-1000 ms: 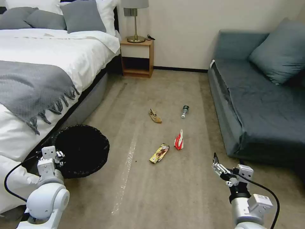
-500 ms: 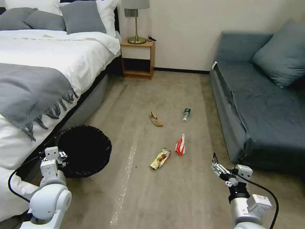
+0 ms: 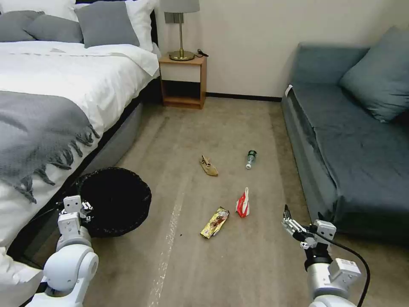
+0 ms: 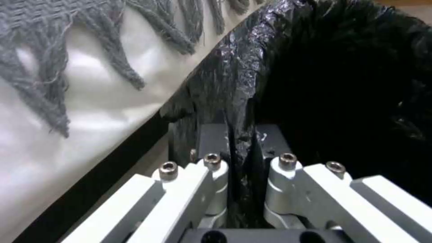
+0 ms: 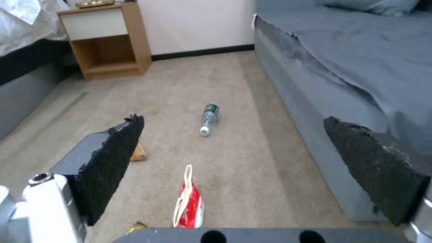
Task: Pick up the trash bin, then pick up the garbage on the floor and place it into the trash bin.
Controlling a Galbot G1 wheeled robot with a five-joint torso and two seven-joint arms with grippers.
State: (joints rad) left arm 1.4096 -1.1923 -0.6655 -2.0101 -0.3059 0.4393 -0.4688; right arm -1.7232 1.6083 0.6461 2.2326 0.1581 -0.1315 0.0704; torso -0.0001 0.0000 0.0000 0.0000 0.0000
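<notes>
On the beige carpet between the bed [image 3: 64, 98] and the blue sofa [image 3: 353, 140], the trash bin [image 3: 113, 200] stands beside the bed frame, its black-bag rim pinched between the closed fingers [image 4: 211, 141] of the left gripper [image 4: 238, 148]. The right gripper [image 5: 265, 158] hovers with its fingers spread wide, the red-and-white packet [image 5: 189, 202] on the floor between them. Beyond it, the small clear bottle [image 5: 209, 118] lies lengthwise, white cap toward the gripper.

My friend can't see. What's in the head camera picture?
The left pincer grips the black-lined trash bin beside a bed. Four bits of litter lie on the carpet; the open right pincer hovers near a sofa.
</notes>
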